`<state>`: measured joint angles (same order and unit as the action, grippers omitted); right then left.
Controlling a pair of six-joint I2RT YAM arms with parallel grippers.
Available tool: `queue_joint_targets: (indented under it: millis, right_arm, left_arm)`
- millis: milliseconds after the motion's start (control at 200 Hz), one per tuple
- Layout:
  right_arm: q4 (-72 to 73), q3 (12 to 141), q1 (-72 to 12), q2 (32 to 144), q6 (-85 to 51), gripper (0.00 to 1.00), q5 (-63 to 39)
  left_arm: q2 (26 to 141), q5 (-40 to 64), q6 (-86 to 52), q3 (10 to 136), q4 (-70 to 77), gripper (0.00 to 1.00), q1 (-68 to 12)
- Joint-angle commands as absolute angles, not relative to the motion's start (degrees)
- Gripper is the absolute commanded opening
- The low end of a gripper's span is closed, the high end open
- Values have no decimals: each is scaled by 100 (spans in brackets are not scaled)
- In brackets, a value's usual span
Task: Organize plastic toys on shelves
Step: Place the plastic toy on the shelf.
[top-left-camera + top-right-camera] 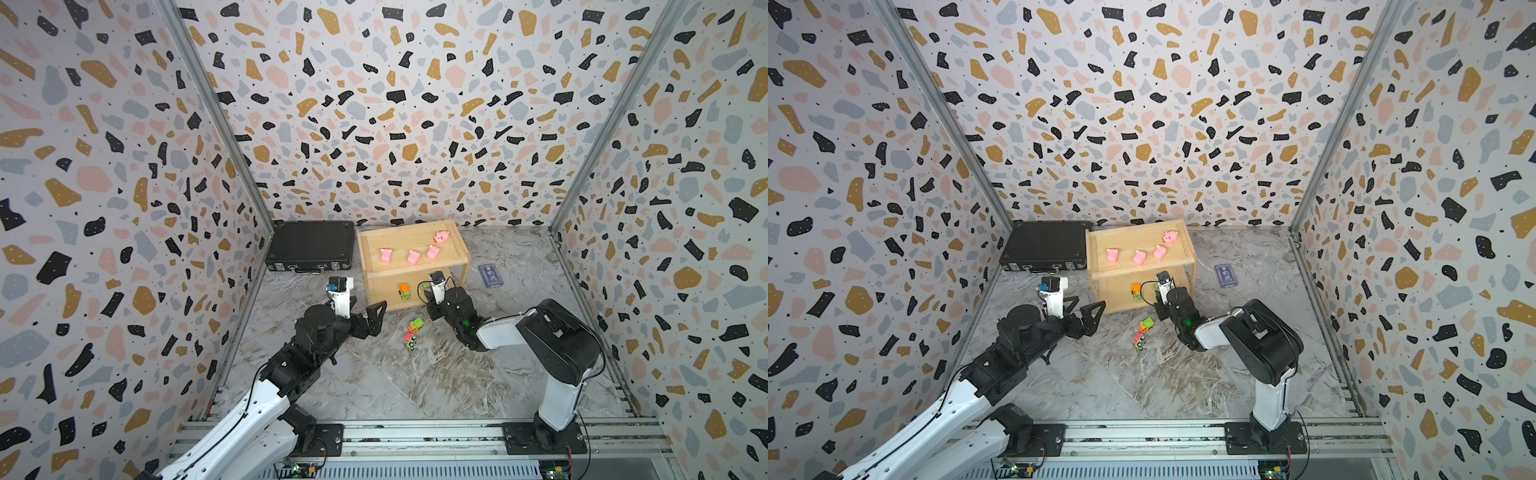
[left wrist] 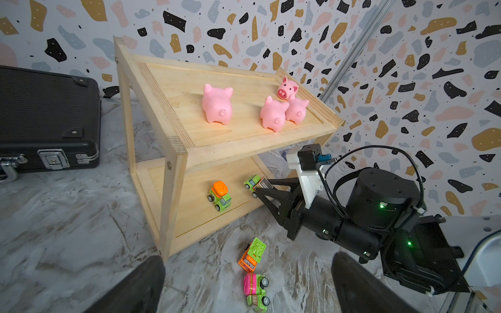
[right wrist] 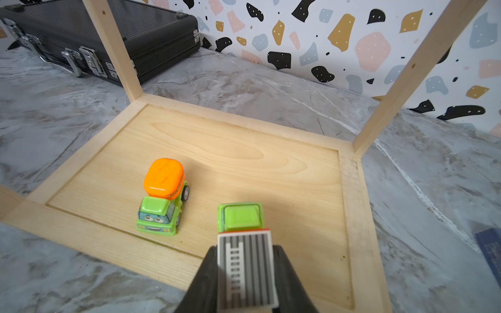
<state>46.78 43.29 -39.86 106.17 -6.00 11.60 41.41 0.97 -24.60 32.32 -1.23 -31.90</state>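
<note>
1. Your right gripper [image 3: 245, 252] is clamped on the ladder truck [image 3: 240, 216], with one finger on each side of its grey striped bed.
2. The truck's long axis runs straight out along the gripper's reach. Its green cab leads and points into the rack.
3. The truck sits over the lower tier [image 3: 244, 151], just inside the front rim. I cannot tell whether its wheels touch the board.
4. The mixer truck [image 3: 162, 195], which has an orange drum and a green cab, stands on the same tier. It is near the ladder truck but clear of it, facing out.
5. Judging from this, the coming move is a short lowering and letting go, and there is room.
6. Your left gripper [image 1: 1088, 303] is spread wide with nothing in it, near the wooden rack [image 2: 179, 151] at its front corner.
7. The orange truck [image 2: 252, 254] and the pink truck [image 2: 254, 290] lie tipped on the table in front of the rack, between the arms. The free left gripper looks the handier one for them.
8. Four pink pigs [image 2: 217, 105] stand on the top tier.
</note>
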Motion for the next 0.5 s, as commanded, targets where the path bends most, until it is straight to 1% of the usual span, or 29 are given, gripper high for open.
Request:
queue_joint_targets:
  millis: [0, 190, 280, 355, 415, 496]
  right_arm:
    - [4436, 4539, -3973, 10647, -746, 15, 1307]
    - [4259, 4717, -3973, 10816, -821, 18, 1334]
    - [4204, 4763, -3973, 10854, -846, 23, 1379]
    - [4184, 4788, -3973, 10872, -867, 32, 1406]
    - [4137, 4816, -3973, 10876, -863, 43, 1436]
    - [4083, 4821, -3973, 10843, -880, 54, 1491]
  left_arm:
    - [4036, 114, -2376, 3145, 123, 99, -3140]
    - [4054, 136, -2378, 3129, 141, 99, -3111]
    - [4060, 145, -2379, 3134, 141, 99, -3104]
    - [4068, 157, -2381, 3129, 140, 99, -3103]
    - [4083, 171, -2386, 3136, 132, 99, -3094]
    - [4088, 198, -2391, 3129, 124, 99, -3094]
